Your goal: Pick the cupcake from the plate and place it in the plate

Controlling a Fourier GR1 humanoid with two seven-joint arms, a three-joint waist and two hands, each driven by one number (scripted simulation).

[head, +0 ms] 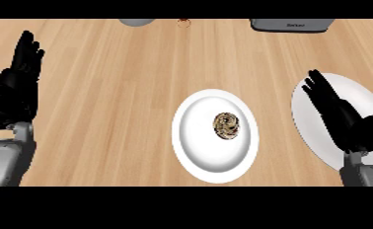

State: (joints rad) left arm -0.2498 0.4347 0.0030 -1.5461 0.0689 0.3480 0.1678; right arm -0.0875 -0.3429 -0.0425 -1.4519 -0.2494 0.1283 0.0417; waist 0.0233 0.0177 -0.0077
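Head view — cupcake [227,125] not yet picked, both my hands empty.

The cupcake sits near the centre of the middle plate [197,140], untouched. My right hand [341,117] hangs over the right plate [357,92], fingers straight and a little spread, holding nothing. My left hand [18,90] rests open at the left edge, fingers up, also empty. I judge this the reach step, barely begun. Next my right hand should cross the gap leftward to the cupcake, come down over it and curl round it — then carry it to the right plate.
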